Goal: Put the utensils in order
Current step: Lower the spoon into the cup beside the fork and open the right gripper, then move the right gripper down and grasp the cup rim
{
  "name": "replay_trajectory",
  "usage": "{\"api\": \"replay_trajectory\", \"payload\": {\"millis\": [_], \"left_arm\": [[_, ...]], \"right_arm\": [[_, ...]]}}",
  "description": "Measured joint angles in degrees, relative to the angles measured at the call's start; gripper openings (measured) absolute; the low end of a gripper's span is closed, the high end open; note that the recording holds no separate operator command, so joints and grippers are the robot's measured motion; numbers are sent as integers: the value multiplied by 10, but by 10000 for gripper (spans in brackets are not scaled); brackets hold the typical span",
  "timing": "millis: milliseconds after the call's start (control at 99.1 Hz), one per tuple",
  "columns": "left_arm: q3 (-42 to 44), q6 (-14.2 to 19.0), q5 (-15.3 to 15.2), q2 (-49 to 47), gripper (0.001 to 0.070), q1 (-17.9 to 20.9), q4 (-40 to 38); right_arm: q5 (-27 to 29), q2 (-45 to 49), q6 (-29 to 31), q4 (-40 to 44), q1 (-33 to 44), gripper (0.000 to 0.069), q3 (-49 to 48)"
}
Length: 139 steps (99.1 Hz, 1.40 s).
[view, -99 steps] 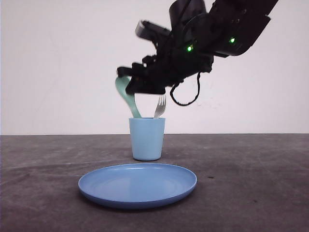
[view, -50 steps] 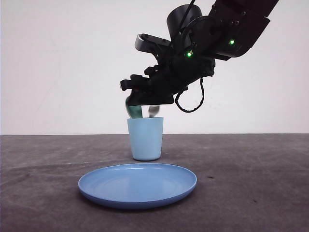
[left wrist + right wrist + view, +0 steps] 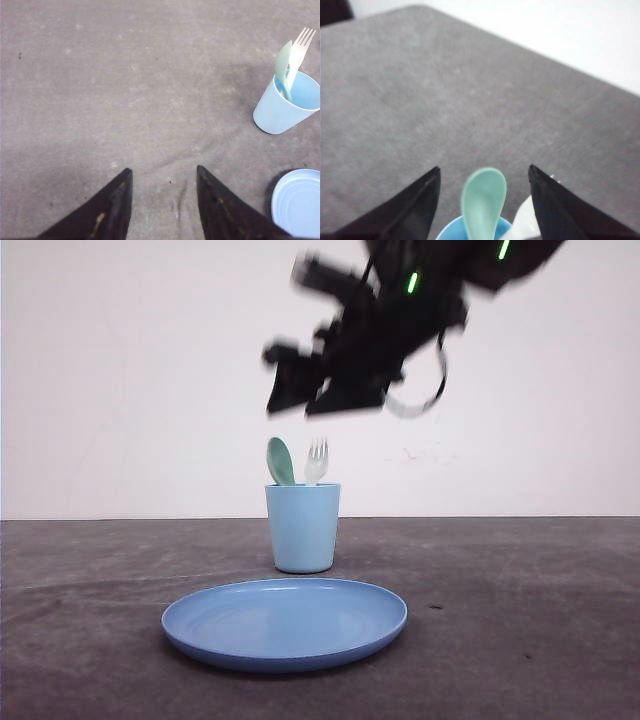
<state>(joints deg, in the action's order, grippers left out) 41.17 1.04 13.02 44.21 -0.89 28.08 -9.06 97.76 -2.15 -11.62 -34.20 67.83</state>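
The mint-green spoon (image 3: 280, 462) and the white fork (image 3: 316, 461) stand upright side by side in the light blue cup (image 3: 302, 527), heads up above the rim. My right gripper (image 3: 300, 400) is blurred in the air above the cup, open and holding nothing. In the right wrist view the spoon (image 3: 483, 200) rises between the open gripper (image 3: 484, 171), touching neither finger, with the fork (image 3: 527, 220) beside it. The left wrist view shows the cup (image 3: 285, 102) with the spoon (image 3: 283, 67) and the fork (image 3: 299, 50) off to one side. My left gripper (image 3: 162, 171) hangs open over bare table.
A round blue plate (image 3: 285, 621) lies on the dark table in front of the cup, and its rim shows in the left wrist view as the plate (image 3: 297, 202). A white wall stands behind the table.
My right gripper has let go of the spoon and risen away from the cup. The spoon now stands in the cup next to the fork.
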Motion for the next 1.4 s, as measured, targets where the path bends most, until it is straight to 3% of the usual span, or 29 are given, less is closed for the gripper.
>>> {"api": "replay_trajectory", "payload": {"millis": [202,323,605,767,918,1271,1402], "left_arm": [[0,0,0,0,229,0,0],[0,0,0,0,229,0,0],[0,0,0,0,229,0,0],[0,0,0,0,229,0,0],[0,0,0,0,229,0,0],[0,0,0,0,229,0,0],[0,0,0,0,229,0,0]], "right_arm": [[-2,-80,11,139,12,353,2],[-2,-120,12,171,22,353,-21],[-4,-167,30,141,51,367,-153],[-10,-167,42,113,59,572,-202],[-14,-167,45,109,59,683,-212],[-15,-135,57,27,43,681,-212],[-43,-101,65,-21,38,681,-212]]}}
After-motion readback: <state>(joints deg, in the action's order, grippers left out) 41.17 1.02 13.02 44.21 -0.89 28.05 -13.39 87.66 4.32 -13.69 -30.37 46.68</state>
